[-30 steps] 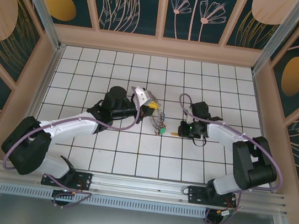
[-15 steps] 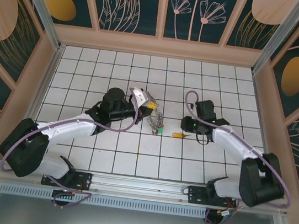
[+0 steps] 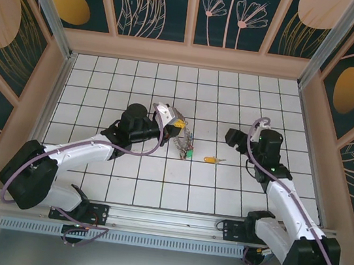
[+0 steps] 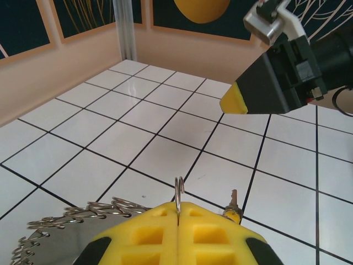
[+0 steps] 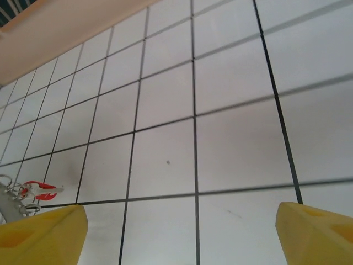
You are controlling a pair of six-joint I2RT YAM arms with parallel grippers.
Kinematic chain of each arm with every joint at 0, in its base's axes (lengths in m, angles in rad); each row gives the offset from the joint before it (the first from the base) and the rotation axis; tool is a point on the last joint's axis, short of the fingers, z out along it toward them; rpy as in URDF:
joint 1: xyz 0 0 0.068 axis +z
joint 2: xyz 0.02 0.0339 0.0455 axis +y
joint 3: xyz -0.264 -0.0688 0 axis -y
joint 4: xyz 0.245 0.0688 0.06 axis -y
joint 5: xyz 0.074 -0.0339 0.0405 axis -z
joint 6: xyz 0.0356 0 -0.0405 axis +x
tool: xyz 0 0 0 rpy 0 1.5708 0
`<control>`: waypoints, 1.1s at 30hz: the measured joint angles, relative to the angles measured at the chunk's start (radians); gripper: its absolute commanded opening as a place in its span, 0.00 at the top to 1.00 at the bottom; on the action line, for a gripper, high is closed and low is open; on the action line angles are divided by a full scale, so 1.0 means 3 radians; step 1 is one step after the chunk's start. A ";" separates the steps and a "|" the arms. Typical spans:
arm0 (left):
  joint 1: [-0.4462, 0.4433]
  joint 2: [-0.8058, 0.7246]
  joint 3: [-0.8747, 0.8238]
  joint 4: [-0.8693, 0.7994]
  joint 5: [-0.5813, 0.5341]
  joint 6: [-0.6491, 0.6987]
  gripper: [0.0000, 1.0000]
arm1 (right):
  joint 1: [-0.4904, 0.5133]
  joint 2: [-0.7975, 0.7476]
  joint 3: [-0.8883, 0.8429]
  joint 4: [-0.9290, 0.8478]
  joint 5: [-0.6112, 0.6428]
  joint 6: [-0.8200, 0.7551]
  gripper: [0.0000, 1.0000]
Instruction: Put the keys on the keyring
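**A:** Where is the keyring (image 3: pixel 183 138)?

**B:** Near the middle of the white tiled desk (image 3: pixel 123 184), at the tip of the left arm. The left fingers (image 3: pixel 175 125) are pressed together on its thin wire. In the left wrist view the wire (image 4: pixel 178 190) stands upright out of the seam between the two yellow pads (image 4: pixel 149 232).

**A:** And the keys (image 3: pixel 187 150)?

**B:** A cluster hangs from the ring on its near right side, with a green tag among them. In the right wrist view one with a red tag (image 5: pixel 42 190) lies at the far left, next to some small rings.

**A:** Any off the ring?

**B:** One loose key (image 3: pixel 211 159) with a yellow tag lies flat on the desk, just right of the cluster and apart from it.

**A:** Is the right arm holding anything?

**B:** No. The right fingers (image 3: pixel 233 138) are spread wide with nothing between them, to the right of the loose key and a little farther back. Its wrist camera shows bare tiles between the two yellow tips (image 5: pixel 45 234).

**A:** Do the two arms touch?

**B:** No, they are well apart.
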 measured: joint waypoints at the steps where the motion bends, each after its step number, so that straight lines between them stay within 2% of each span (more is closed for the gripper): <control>1: 0.0000 0.0000 0.0000 -0.0001 -0.0006 0.0000 1.00 | -0.0084 0.0042 -0.0008 -0.0003 -0.0050 0.0064 0.06; 2: 0.0000 0.0000 0.0000 0.0000 -0.0017 0.0000 1.00 | -0.0168 0.0102 -0.0006 0.0001 -0.0117 0.0108 0.01; 4: 0.0000 0.0000 0.0000 0.0017 -0.0027 -0.0001 1.00 | -0.0273 0.0229 -0.0005 -0.0001 -0.0263 0.0134 0.04; 7: 0.0000 0.0000 0.0000 0.0036 -0.0043 -0.0001 1.00 | -0.0252 0.0381 -0.0001 -0.0058 -0.0416 0.0085 0.27; 10: 0.0000 0.0000 0.0000 0.0046 -0.0057 -0.0006 1.00 | -0.0062 0.0478 0.0090 -0.0304 -0.0262 -0.0031 0.44; 13: 0.0000 0.0000 0.0000 0.0051 -0.0071 -0.0011 1.00 | 0.0170 0.0662 0.0257 -0.0520 -0.0108 -0.0142 0.55; 22: 0.0000 0.0000 0.0000 0.0074 -0.0100 -0.0036 1.00 | 0.0855 0.1273 0.0509 -0.0894 0.0211 -0.0315 0.69; 27: 0.0000 -0.0001 -0.0025 0.0072 -0.0137 -0.0036 1.00 | 0.0968 0.1481 0.0601 -0.0992 0.0287 -0.0381 0.76; 33: 0.0000 -0.0001 -0.0031 0.0072 -0.0145 -0.0036 1.00 | 0.1041 0.1616 0.0693 -0.1055 0.0289 -0.0420 0.74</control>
